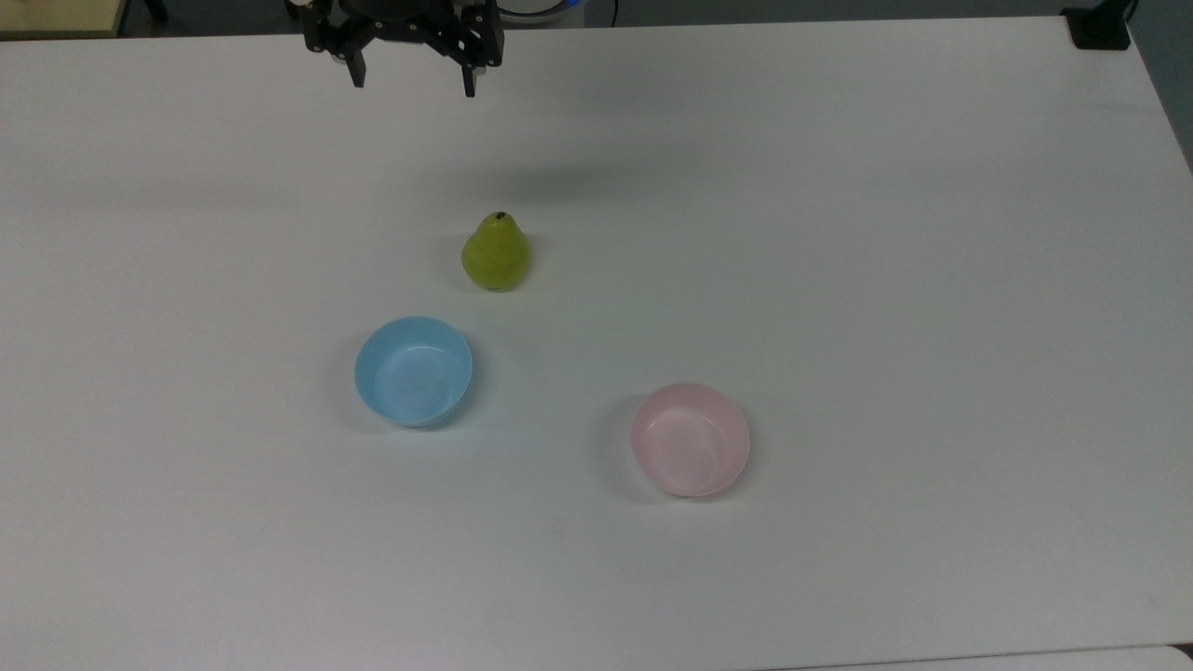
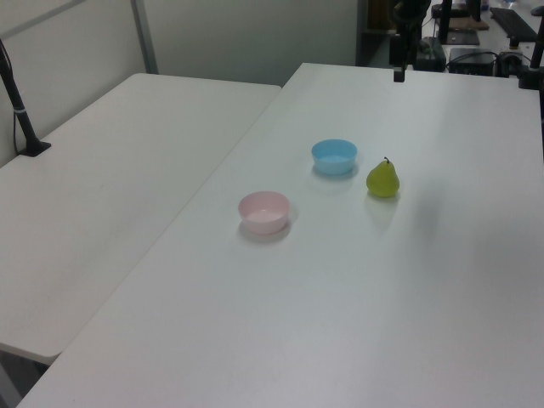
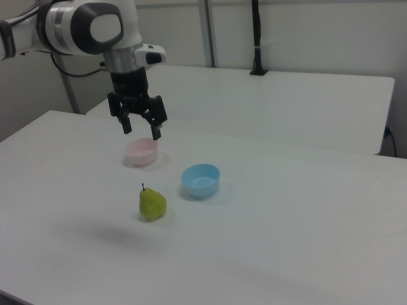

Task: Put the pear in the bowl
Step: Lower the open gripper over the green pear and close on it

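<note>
The jaws (image 1: 413,86) are held wide apart with nothing between them, hanging above the counter (image 1: 839,233) near its far edge in the top view. In the right view the same jaws (image 3: 141,131) are seen from the side, pointing straight down, well clear of the surface, and their two dark fingers (image 3: 156,132) are shown spread.

The white arm (image 3: 82,28) with its rounded joint and vertical wrist is revealed by the right view, reaching in from the right view's left. In the left view the jaws (image 2: 398,75) are seen as a dark shape at the far end of the counter, near the top edge.

The pear (image 1: 496,253) is standing upright on the counter, stem up, nearer the camera than the jaws in the top view and slightly toward the top view's right of them, well apart. In the right view the pear (image 3: 152,203) is seen below the jaws.

The bowl (image 1: 691,439), pale pink, is placed empty on the counter, well apart from the pear toward the top view's lower right. A light blue bowl (image 1: 413,371) is set near the pear, toward the top view's lower left. In the right view the bowl (image 3: 142,151) is seen just behind the jaws.
</note>
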Controlling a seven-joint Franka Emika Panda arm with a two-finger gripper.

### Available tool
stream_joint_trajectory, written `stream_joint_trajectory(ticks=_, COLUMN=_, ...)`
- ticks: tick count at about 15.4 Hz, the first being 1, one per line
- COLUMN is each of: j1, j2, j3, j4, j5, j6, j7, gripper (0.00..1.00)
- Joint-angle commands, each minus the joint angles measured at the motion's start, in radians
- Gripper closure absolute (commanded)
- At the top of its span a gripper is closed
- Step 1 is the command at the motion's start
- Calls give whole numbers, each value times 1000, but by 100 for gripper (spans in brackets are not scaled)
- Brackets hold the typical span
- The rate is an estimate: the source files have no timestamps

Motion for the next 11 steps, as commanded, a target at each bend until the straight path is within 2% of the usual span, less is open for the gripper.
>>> stream_joint_trajectory(ticks=1, j1=70, j2=22, j3=-32, j4=-38, j5=-11, j6=40, j7=-6, gripper=0)
stream_joint_trajectory(ticks=2, j1=93, j2=27, j3=-40, j4=-62, j5=-13, j6=58, j7=-22, gripper=0)
stream_joint_trajectory(ticks=5, j1=198, j2=100, j3=-115, j4=-111, j5=-20, j6=169, j7=-48, gripper=0)
stream_joint_trajectory(ticks=6, j1=220, j2=126, j3=-124, j4=-127, j5=-27, j6=202, j7=-49, gripper=0)
stream_joint_trajectory(ticks=8, j1=261, j2=195, j3=-128, j4=-188, j5=-95, j6=316, j7=-48, gripper=0)
stream_joint_trajectory(ticks=11, j1=265, j2=232, j3=-128, j4=-237, j5=-155, j6=368, j7=-48, gripper=0)
